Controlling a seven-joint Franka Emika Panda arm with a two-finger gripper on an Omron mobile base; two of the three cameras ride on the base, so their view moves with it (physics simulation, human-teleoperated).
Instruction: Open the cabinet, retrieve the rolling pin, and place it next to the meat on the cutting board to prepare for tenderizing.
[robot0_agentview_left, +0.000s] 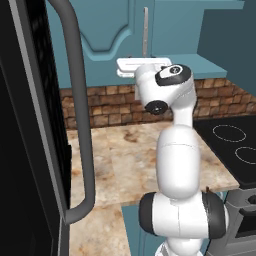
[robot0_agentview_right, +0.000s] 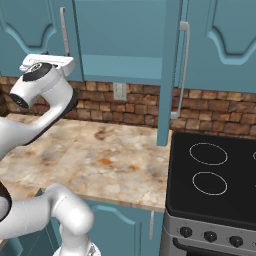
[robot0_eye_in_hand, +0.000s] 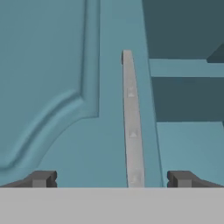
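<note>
In the hand view the cabinet (robot0_eye_in_hand: 48, 83) door's arched panel lies at nine o'clock. At centre its silver bar handle (robot0_eye_in_hand: 131, 122) runs lengthwise from six to twelve o'clock, upright. The gripper (robot0_eye_in_hand: 112, 179) holds nothing, fingers (robot0_eye_in_hand: 41, 178) spread wide either side of the bar. At three o'clock, a teal shelf (robot0_eye_in_hand: 186, 68).
</note>
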